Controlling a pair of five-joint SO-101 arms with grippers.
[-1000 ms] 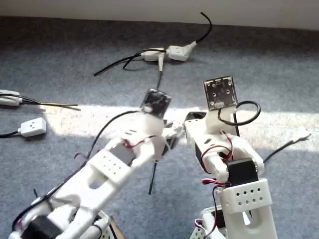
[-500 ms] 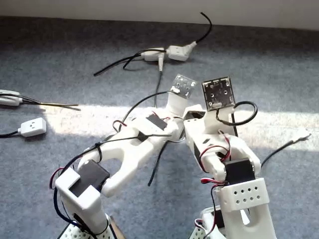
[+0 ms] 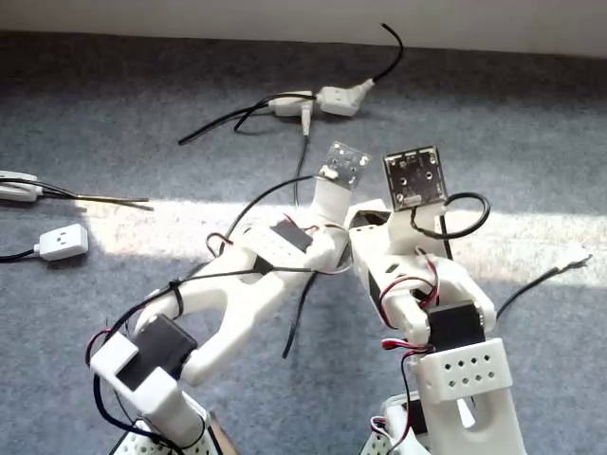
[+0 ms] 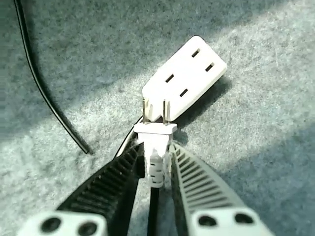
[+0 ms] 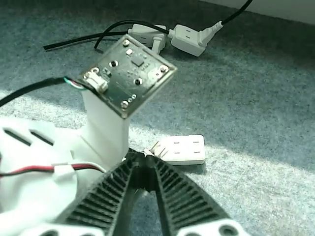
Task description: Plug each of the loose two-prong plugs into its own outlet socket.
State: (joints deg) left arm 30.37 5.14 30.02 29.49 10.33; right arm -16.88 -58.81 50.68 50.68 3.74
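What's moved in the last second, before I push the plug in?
The left arm swung its wrist right and away, ending beside the right arm, mostly in the first half second. The left gripper holds the plug, prongs close to the outlet. The right arm and the far outlets stayed put.

The setting is a carpeted indoor floor, home or office unclear: grey short-pile carpet point(image 3: 531, 123) runs to a pale wall point(image 3: 190, 14) at the far edge, with a band of sunlight point(image 3: 161, 227) across it.
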